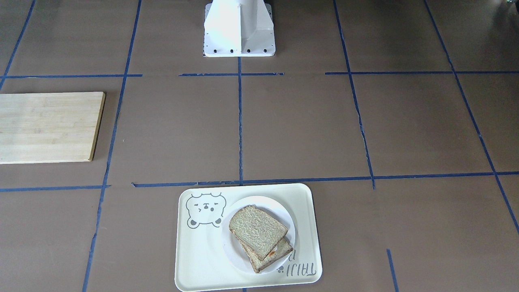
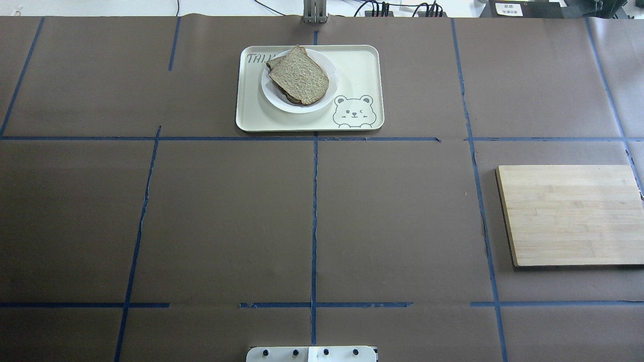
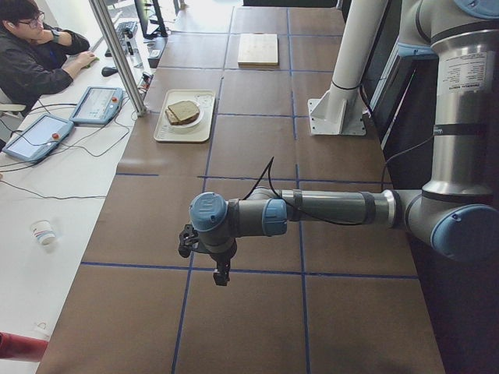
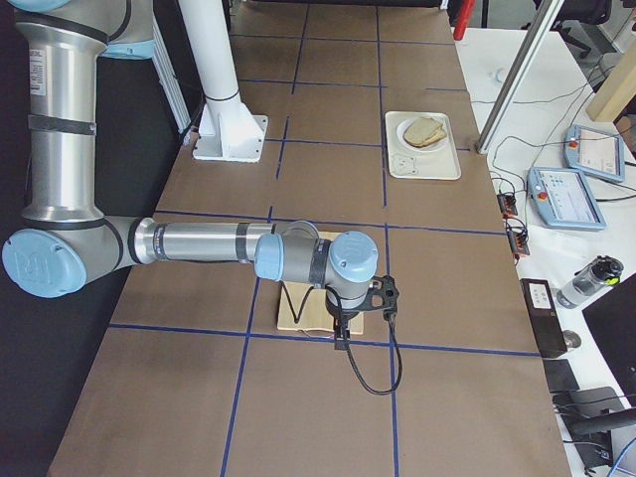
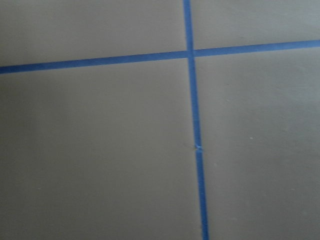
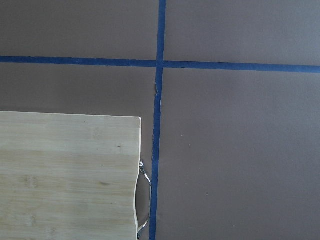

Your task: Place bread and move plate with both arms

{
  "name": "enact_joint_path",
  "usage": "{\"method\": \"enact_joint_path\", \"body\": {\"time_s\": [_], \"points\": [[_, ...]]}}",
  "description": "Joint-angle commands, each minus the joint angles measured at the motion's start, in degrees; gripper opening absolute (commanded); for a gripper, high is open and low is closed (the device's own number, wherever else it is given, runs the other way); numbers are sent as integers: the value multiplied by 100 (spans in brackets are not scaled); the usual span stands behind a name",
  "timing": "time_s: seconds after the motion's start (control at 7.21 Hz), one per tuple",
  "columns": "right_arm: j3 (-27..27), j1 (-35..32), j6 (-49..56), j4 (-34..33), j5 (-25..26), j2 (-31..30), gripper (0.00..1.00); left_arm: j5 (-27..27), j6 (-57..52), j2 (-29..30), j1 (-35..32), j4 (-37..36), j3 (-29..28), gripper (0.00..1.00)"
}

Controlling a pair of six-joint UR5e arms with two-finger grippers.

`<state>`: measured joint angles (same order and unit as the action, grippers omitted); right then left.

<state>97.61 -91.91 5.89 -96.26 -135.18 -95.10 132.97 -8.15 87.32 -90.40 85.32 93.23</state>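
Note:
The plain bread slice (image 1: 257,230) lies on top of a second slice (image 1: 279,253) on the small white plate (image 1: 232,252). The plate stands on the cream bear tray (image 1: 202,259) at the table's far edge. The overhead view shows the bread (image 2: 300,76), plate (image 2: 297,106) and tray (image 2: 362,70) too. My left gripper (image 3: 222,274) hangs over bare table, far from the tray. My right gripper (image 4: 340,341) hangs over the cutting board's edge. Both show only in the side views, so I cannot tell if they are open or shut.
A bamboo cutting board (image 2: 571,213) lies on my right side; its corner shows in the right wrist view (image 6: 65,175). The white base block (image 1: 239,28) stands at the near table edge. An operator (image 3: 31,54) sits beyond the far edge. Blue tape lines cross the brown table.

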Motion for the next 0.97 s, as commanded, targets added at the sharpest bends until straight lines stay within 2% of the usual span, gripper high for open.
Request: {"method": "enact_joint_path", "body": {"time_s": [0.0,0.83], "points": [[-14,-2,0,2,0,18,100,-70,6,13,-39,-6,-7,100],[-41,-116,52,11,-9,-35,100,-43,33,4,-39,-6,2,100]]}}
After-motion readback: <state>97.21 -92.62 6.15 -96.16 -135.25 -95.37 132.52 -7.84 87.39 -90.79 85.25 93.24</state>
